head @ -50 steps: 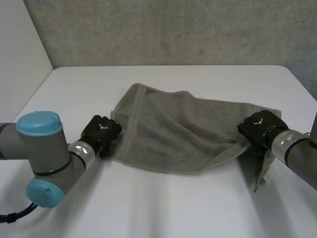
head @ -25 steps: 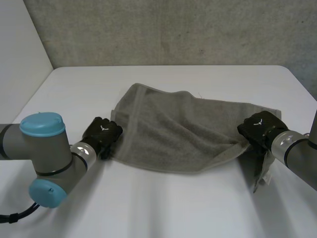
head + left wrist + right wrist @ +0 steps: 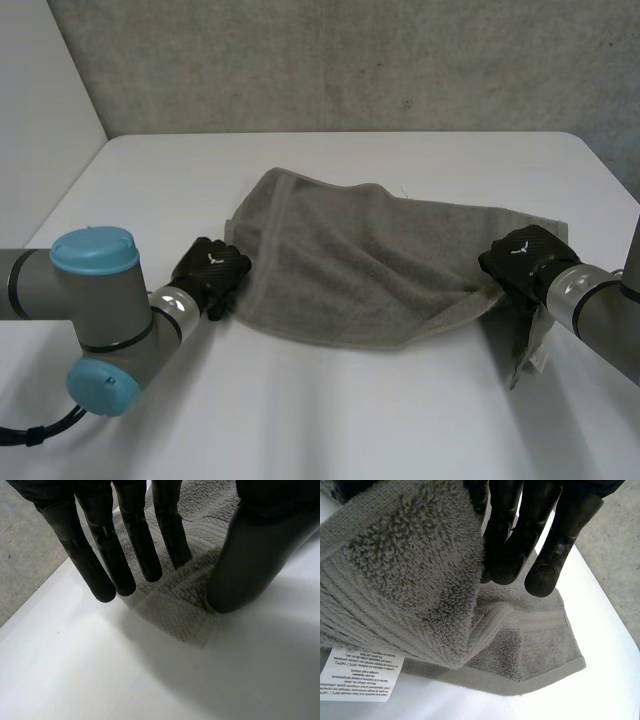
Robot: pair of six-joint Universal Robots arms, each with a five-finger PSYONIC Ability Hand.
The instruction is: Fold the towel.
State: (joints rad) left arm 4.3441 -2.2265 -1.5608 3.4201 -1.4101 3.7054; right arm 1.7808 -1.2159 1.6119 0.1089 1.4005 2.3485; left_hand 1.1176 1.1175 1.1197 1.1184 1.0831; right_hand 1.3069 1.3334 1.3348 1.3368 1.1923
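A grey-brown towel (image 3: pixel 370 260) lies rumpled across the middle of the white table (image 3: pixel 330 410). My left hand (image 3: pixel 212 268) is at its near left corner. In the left wrist view the fingers (image 3: pixel 135 535) are straight above the towel corner (image 3: pixel 185 610), and the thumb (image 3: pixel 250 555) rests its tip on the cloth, apart from them. My right hand (image 3: pixel 522 255) is at the towel's right end. There its fingers (image 3: pixel 520 535) are curled against a raised fold of towel (image 3: pixel 405 580), which it holds up off the layer below.
A white care label (image 3: pixel 360 672) hangs from the held fold, seen below the right hand as a white tag (image 3: pixel 533 350). A grey wall (image 3: pixel 330 60) runs behind the table's far edge. Bare tabletop lies in front of the towel.
My left hand has slid a little to the right, up to the towel's corner, and its fingers have drawn in somewhat. The right hand and its fold have stayed put.
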